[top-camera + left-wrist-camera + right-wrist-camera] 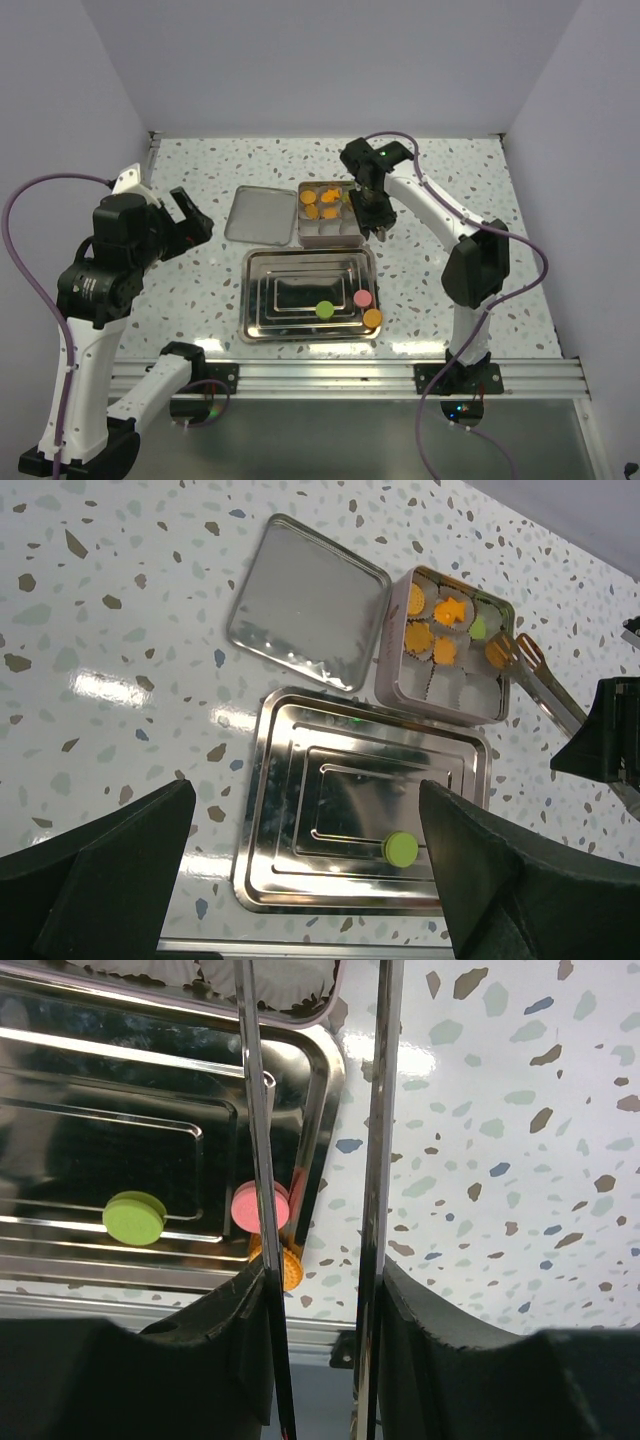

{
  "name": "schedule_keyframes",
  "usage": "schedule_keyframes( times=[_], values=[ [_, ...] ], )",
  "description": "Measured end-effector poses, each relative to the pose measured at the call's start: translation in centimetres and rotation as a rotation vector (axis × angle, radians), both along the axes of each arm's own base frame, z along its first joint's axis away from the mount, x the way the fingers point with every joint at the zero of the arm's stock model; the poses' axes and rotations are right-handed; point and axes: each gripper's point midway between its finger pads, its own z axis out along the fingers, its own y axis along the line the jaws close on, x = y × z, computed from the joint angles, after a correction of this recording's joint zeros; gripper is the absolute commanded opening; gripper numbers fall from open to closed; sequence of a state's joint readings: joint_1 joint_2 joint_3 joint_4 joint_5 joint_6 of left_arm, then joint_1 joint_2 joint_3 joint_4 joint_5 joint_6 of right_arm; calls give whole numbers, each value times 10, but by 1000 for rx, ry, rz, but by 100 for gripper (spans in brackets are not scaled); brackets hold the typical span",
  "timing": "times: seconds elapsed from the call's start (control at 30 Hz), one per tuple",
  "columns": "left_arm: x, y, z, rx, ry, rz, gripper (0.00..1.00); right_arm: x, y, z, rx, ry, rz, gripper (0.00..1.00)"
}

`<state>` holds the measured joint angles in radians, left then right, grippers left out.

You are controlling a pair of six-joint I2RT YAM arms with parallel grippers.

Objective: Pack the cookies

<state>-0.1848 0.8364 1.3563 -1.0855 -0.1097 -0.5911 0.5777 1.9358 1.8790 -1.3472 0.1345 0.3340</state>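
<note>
Closest in, at the bottom of the right wrist view: matte black right gripper point(322, 1295), clamped on a pair of thin, mirror-bright steel tongs point(383, 1110). Blades running up the frame with a gap between them. Behind the blades, at left: shallow rectangular steel tray point(330, 1070), stepped and glossy, on a white table point(500, 1160) speckled grey, brown and blue.

Toward the tray's lower right corner, three of the cookies point(363, 298), flat and smooth like coins: green cookie point(135, 1217), pink cookie point(245, 1207) near it, orange cookie point(288, 1265) partly hidden at the rim.

At upper right of the left wrist view: small square tin box point(392, 655), just above the tray, lined with white fluted paper cups point(465, 690). Upper cups holding more cookies, orange rounds and orange flowers plus one green. Tong tips over the box's right side, pinching nothing. Flat square lid point(305, 600), rounded at the corners, lying just left of the box.

At middle left of the top view: left gripper point(192, 220), raised off the table, spread wide, grasping nothing.
</note>
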Motion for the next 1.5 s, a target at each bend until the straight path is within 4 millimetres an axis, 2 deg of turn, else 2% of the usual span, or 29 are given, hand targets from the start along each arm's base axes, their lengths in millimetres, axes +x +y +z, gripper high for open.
schedule_keyframes(
  times=[0.33, 0.83, 1.0, 1.13, 1.23, 1.33, 1.4, 1.5],
  values=[
    [0, 1, 3, -3, -8, 5, 100, 1, -3, -1, -3, 8, 11, 45],
    [-2, 1, 5, -15, -16, 16, 100, 1, -3, -1, 12, 14, 12, 46],
    [-2, 1, 6, -16, -18, 16, 100, 1, -1, 6, 31, -1, 9, 46],
    [-3, 1, 6, -17, -21, 14, 100, -7, 4, 27, 88, -40, 14, 46],
    [-4, 0, 5, -21, -19, 8, 100, -27, 12, 50, 148, -85, 46, 47],
    [-3, -3, 0, -25, -8, -2, 100, -64, 20, 63, 184, -98, 109, 48],
    [-2, -5, -4, -29, 4, -12, 100, -96, 26, 63, 211, -81, 157, 48],
    [1, -8, -9, -36, 17, -26, 100, -147, 26, 48, 208, -3, 208, 49]
  ],
)
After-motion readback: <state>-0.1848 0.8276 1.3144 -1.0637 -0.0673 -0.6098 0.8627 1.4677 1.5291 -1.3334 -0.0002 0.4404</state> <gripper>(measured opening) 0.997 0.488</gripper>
